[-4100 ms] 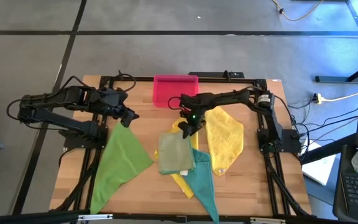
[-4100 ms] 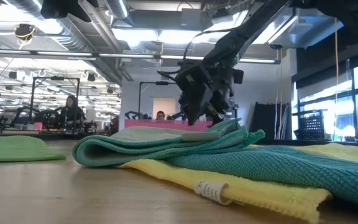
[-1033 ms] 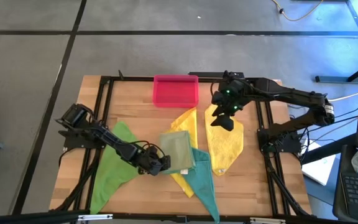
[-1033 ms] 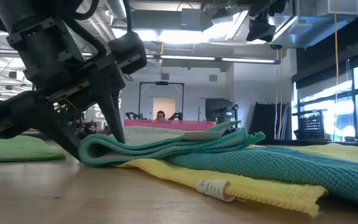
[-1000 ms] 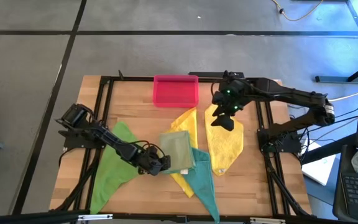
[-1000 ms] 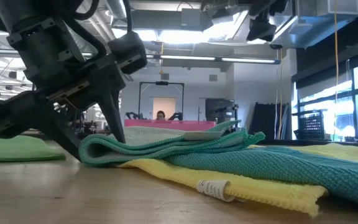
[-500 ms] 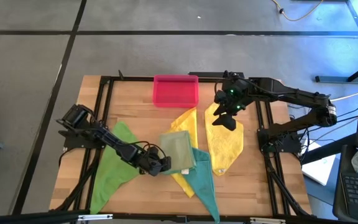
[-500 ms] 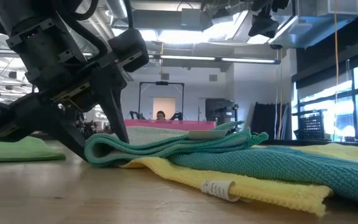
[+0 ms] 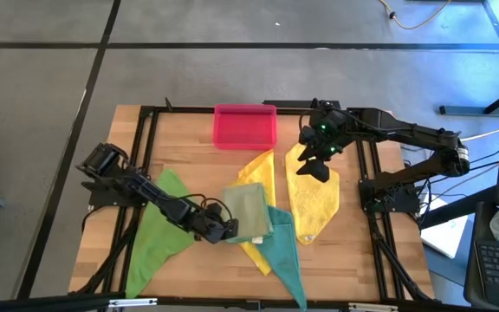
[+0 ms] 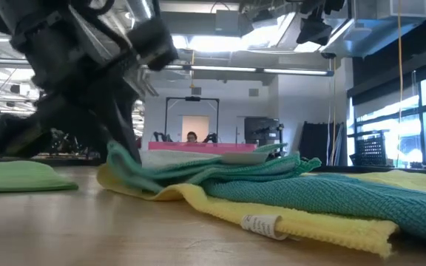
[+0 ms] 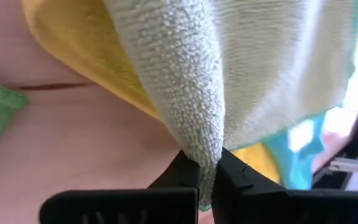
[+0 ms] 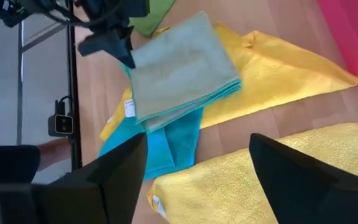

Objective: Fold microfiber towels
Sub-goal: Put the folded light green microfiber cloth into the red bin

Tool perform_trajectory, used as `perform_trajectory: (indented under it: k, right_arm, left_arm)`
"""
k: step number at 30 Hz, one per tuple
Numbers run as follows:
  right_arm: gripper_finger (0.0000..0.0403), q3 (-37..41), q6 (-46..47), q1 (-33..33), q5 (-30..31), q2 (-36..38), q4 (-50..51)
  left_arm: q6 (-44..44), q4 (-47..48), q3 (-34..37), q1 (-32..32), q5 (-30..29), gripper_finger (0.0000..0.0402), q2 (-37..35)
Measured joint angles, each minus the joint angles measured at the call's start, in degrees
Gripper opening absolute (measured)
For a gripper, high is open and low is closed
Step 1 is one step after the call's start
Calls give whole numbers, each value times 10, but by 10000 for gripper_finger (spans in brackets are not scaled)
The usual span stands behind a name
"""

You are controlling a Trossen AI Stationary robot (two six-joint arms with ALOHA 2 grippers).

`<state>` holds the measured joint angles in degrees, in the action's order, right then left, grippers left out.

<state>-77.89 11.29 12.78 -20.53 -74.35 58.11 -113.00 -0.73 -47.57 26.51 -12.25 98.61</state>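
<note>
So far I've only got the pale olive towel (image 9: pixel 248 211) folded mid-table with my left gripper (image 9: pixel 224 229) pinching its corner, right gripper (image 9: pixel 317 167) hovering wide open, and the other four towels still unfolded.

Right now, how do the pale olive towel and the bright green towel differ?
The pale olive towel is folded into a compact square, stacked on a yellow towel and the teal towel; the bright green towel lies spread open, directly on the table. The left gripper has its fingers shut on the olive towel's edge; nothing grips the green one. Both are green microfiber cloths.
</note>
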Motion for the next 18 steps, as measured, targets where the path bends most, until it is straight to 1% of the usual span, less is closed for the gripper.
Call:
perform_trajectory:
  k: [4,12,14,18]
  right_arm:
    - [284,0,-28,0,2,0,-14]
    - [284,0,-45,0,14,-1,-62]
    - [284,0,-45,0,14,-4,-70]
    - [284,0,-45,0,14,-17,-78]
  left_arm:
    - [29,16,0,-4,24,3,-29]
    - [106,101,0,-21,122,1,-109]
    - [131,114,0,-31,131,1,-137]
    - [168,153,0,-58,130,1,-200]
